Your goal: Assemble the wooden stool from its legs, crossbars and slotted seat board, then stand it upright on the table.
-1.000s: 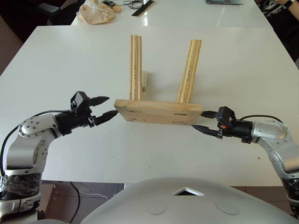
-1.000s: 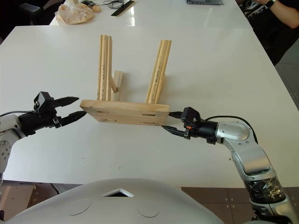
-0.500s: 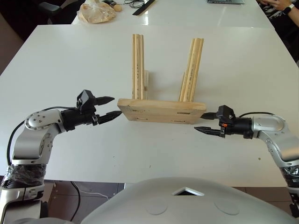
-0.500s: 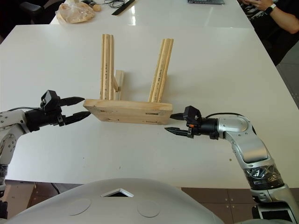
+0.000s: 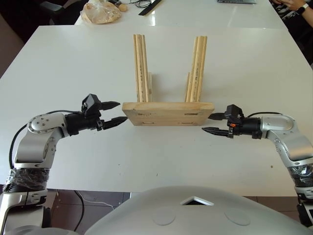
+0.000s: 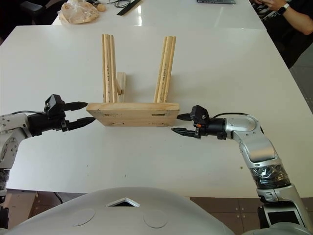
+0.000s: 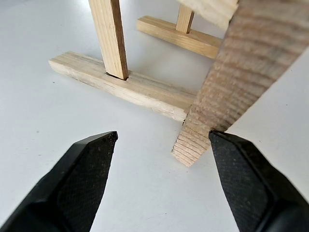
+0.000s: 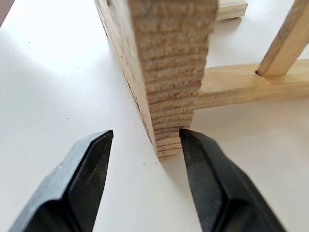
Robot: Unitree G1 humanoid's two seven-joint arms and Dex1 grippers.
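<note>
White table (image 5: 63,63), far edge cut off. Stool lies on its side mid-table: seat board (image 5: 167,113) on edge facing the robot, two pairs of legs (image 5: 140,68) pointing away. The board hides the leg joints. A crossbar (image 7: 111,38) is slotted into the lower leg. Left gripper (image 5: 120,111) is at the board's left end, jaws wide. Right gripper (image 5: 206,123) is at the right end, jaws partly open around the end grain. Can't tell if either touches the board. A bag (image 5: 100,12) at the far edge is partly cropped.

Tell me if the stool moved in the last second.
Yes. The stool turned: its right end swung toward the table's far edge, squaring it with that edge.
</note>
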